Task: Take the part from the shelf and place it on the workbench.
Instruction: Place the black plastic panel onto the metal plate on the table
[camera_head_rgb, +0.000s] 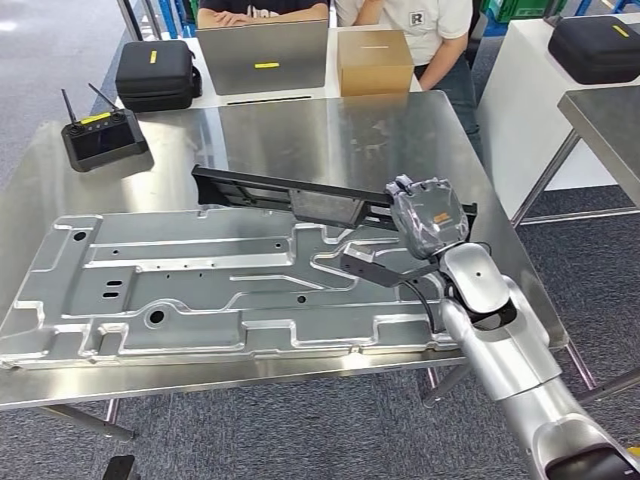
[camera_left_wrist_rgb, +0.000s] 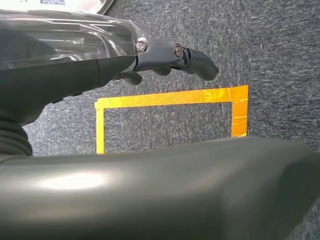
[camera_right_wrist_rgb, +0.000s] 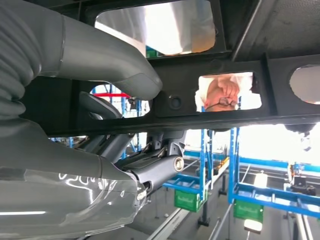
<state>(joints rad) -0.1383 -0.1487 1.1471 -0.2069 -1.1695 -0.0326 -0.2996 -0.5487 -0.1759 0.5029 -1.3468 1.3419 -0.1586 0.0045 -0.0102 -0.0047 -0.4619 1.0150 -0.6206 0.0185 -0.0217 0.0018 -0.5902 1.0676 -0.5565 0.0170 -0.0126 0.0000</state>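
The part is a long black frame (camera_head_rgb: 264, 188) held above the steel workbench (camera_head_rgb: 362, 130), partly over a large stamped grey metal panel (camera_head_rgb: 189, 290). My right hand (camera_head_rgb: 426, 218) is at the frame's right end. In the right wrist view its thumb (camera_right_wrist_rgb: 124, 75) lies on one side of a bar of the black frame (camera_right_wrist_rgb: 234, 117) and its fingers (camera_right_wrist_rgb: 158, 167) curl on the other side, so it grips the part. My left hand (camera_left_wrist_rgb: 162, 55) hangs over the carpet with fingers stretched out and nothing in it.
At the bench's far side lie a remote controller (camera_head_rgb: 102, 138), a black case (camera_head_rgb: 155, 75), a laptop (camera_head_rgb: 263, 55) and a cardboard box (camera_head_rgb: 375, 60), with people sitting behind. Another table (camera_head_rgb: 604, 110) stands at the right. Yellow tape (camera_left_wrist_rgb: 170, 97) marks the floor.
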